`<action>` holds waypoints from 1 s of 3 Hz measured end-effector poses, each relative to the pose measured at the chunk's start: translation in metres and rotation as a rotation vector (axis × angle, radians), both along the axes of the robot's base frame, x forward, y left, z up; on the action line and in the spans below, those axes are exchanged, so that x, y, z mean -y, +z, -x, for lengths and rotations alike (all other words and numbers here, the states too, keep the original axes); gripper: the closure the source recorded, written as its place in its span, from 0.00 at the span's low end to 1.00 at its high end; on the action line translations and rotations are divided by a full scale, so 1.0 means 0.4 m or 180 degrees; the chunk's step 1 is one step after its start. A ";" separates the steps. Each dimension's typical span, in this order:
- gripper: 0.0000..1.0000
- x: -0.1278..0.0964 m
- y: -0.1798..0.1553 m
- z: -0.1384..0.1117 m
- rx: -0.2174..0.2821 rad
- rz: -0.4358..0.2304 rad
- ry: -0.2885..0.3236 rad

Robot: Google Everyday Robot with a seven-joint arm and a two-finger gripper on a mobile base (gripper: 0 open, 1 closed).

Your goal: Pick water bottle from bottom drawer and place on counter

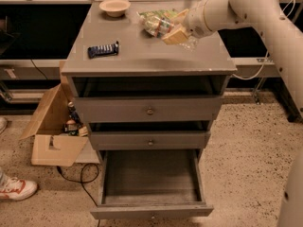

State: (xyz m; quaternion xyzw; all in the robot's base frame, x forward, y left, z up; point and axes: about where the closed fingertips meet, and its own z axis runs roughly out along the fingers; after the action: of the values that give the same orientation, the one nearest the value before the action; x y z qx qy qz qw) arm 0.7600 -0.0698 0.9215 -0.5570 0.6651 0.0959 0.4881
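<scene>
My gripper (171,28) is over the back right part of the counter (142,56), shut on the clear water bottle (155,25). The bottle lies tilted in the fingers, its end pointing left, about a hand's width above the surface. It overlaps the green snack bag behind it. The bottom drawer (150,183) is pulled out and holds nothing that I can see.
A dark blue snack bar (103,49) lies at the left of the counter. A tan bowl (115,7) sits at the back left and a green snack bag (163,15) at the back middle. An open cardboard box (54,131) stands on the floor at the left, with a shoe (16,188) near it.
</scene>
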 end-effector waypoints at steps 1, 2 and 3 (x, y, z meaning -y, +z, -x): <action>0.73 -0.002 -0.004 -0.105 -0.0156 -0.0104 -0.0272; 0.50 0.004 -0.022 -0.147 -0.0283 -0.0112 -0.0428; 0.27 0.013 -0.059 -0.170 -0.0440 -0.0067 -0.0537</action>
State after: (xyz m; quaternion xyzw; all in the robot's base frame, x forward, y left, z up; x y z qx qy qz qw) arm 0.8282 -0.0749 0.8980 -0.4858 0.7407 0.0997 0.4532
